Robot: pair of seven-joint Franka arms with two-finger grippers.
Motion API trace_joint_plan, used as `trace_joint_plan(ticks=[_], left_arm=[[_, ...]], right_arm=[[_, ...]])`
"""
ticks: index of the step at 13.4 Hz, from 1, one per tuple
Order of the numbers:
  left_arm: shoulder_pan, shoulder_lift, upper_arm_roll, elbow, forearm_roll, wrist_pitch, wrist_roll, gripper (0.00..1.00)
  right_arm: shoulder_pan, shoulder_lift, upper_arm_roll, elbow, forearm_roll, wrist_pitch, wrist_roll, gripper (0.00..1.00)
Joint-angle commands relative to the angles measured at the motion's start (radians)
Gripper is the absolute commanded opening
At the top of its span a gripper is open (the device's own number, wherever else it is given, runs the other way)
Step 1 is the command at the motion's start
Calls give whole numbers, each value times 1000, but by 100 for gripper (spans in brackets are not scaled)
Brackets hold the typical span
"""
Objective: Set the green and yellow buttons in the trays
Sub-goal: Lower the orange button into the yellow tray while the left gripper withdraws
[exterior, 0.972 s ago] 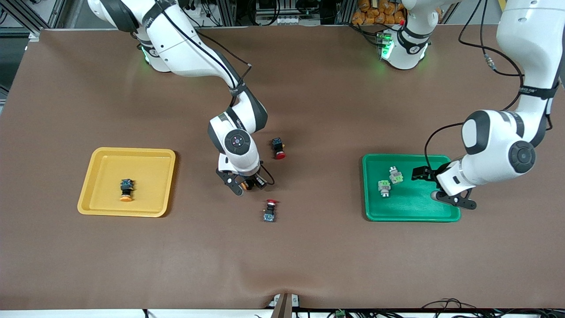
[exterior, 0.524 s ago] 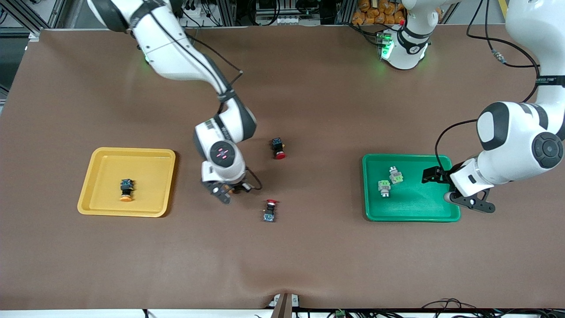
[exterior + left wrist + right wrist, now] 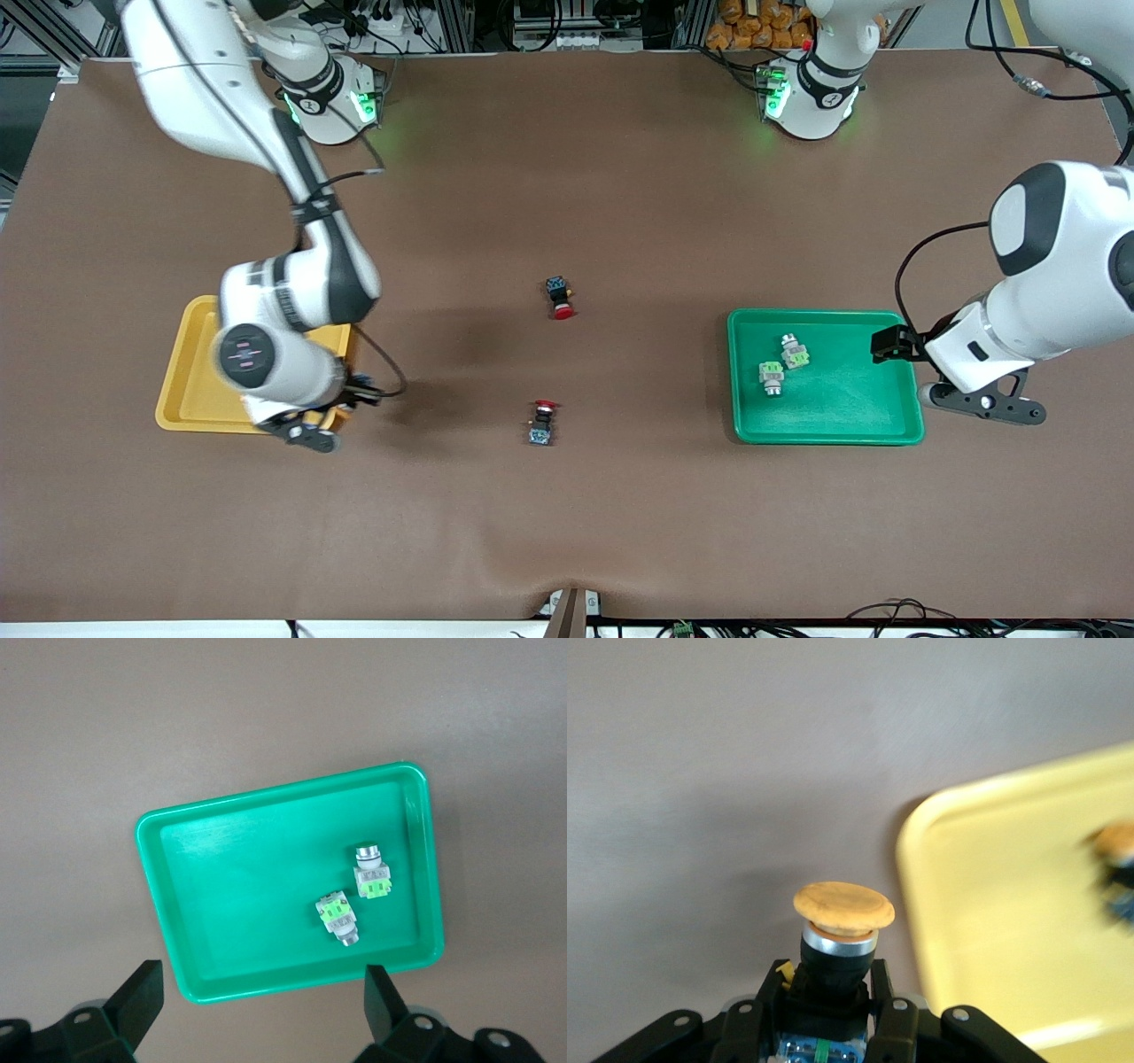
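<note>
Right pincer [image 3: 833,1028] up in the air over the corner of the yellow tray [image 3: 190,390] that lies toward the desk's middle and nearer the front camera, clenched on a yellow button [image 3: 842,935] by its dark body, orange-yellow cap pointing away from the wrist. Seen from the right wrist: held button over bare brown desk [image 3: 620,177] just beside the tray's rim [image 3: 921,904], with a second yellow button [image 3: 1121,859] lying inside that tray, blurred at the picture's edge; in the front view hidden under the arm. Left pincer [image 3: 261,992] released, jaws wide apart, nothing between them, hanging over the desk at the edge of the green tray [image 3: 886,425] on the left arm's end. Inside the green tray, two green buttons: one [image 3: 794,352] farther from the front camera, one [image 3: 772,377] nearer, lying just beside each other, both on their sides, toward the tray's end that faces the desk's middle. Between the trays, on bare desk, two red-capped buttons: one [image 3: 559,298] farther from the front camera, one [image 3: 542,422] nearer, well apart from each other and from both trays.
</note>
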Motion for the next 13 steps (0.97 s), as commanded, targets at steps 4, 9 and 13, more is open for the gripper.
trace_joint_plan(ticks=[4, 9, 13], left_arm=[[-51, -96, 8, 54, 8, -95, -19, 100], [-202, -216, 178, 85, 5, -206, -59, 100], [-258, -338, 261, 65, -92, -330, -102, 100]], right_arm=[[-241, -34, 26, -81, -11, -27, -609, 33], [-289, -33, 32, -118, -1, -29, -759, 33], [-285, -34, 56, -117, 65, -96, -760, 68]])
